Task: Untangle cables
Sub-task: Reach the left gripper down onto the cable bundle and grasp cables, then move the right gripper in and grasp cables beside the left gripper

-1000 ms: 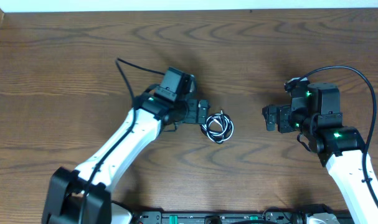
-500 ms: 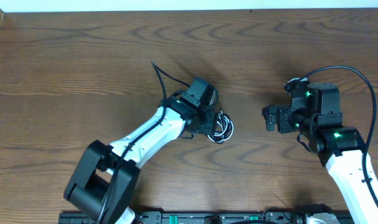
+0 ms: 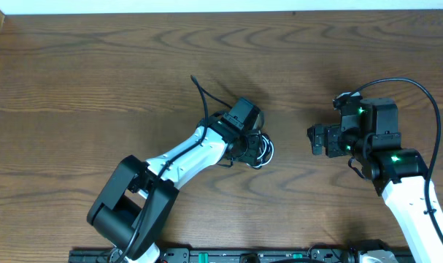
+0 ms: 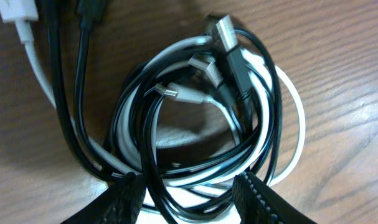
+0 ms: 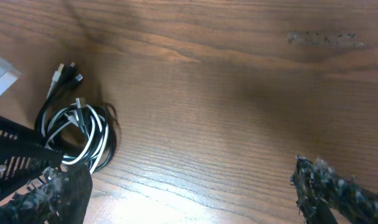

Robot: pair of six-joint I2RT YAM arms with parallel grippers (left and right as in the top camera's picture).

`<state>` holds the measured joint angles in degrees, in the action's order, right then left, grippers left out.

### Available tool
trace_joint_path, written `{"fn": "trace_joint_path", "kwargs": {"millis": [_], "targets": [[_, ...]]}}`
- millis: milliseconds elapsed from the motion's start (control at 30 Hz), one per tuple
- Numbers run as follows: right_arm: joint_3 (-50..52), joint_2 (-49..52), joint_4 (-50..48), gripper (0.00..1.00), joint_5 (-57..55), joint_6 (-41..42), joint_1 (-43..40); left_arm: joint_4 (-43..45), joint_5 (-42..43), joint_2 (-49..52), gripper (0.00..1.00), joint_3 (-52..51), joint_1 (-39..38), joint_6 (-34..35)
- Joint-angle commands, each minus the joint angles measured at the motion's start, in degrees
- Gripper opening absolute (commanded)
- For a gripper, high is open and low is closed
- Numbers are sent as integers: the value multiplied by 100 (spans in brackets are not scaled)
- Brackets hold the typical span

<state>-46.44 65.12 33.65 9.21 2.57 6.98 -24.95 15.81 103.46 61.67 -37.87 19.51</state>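
The cables (image 3: 266,151), some black and some white, lie coiled together in a small bundle at the table's middle. In the left wrist view the cables (image 4: 207,124) fill the frame, their small plugs crossing inside the loops. My left gripper (image 3: 255,147) sits over the bundle's left part. Seen from its wrist, the left gripper (image 4: 189,208) has its fingers part open on either side of several black and white strands. My right gripper (image 3: 311,139) hovers open to the right of the bundle, holding nothing. In the right wrist view the right gripper (image 5: 189,193) is wide open, with the cables (image 5: 83,134) at far left.
The brown wooden table (image 3: 97,66) ends at a pale wall strip along the top. The left arm's own thick black wire (image 3: 202,93) arches up behind its wrist. The left arm's gripper body (image 5: 14,155) shows at the lower left of the right wrist view.
My left arm has swung right onto the coiled bundle and its jaws have narrowed around the strands. The right arm has not moved.
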Motion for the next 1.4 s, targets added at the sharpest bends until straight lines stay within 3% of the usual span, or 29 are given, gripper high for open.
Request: {"fn": "trace_joint_path", "kwargs": {"millis": [0, 200, 300, 467, 533, 1000, 1367], "targets": [[-125, -35, 22, 99, 22, 61, -2, 118, 2, 223, 50, 0, -22, -4], [-125, -35, 90, 99, 20, 59, -2, 122, 4, 527, 50, -7, -22, 170], [-125, -35, 94, 99, 20, 61, -2, 109, 7, 579, 45, -7, -22, 225], [-125, -35, 94, 99, 20, 59, -2, 85, 7, 538, 13, -2, -20, 221], [-125, -35, 107, 99, 20, 59, -2, 83, 7, 476, 8, -2, -20, 221], [-94, 168, 175, 99, 105, 59, -2, -74, 57, -918, 7, -2, -20, 221], [-70, 1027, 166, 99, 1574, 57, 66, -42, 780, -1152, 8, -4, -26, 229]]}}
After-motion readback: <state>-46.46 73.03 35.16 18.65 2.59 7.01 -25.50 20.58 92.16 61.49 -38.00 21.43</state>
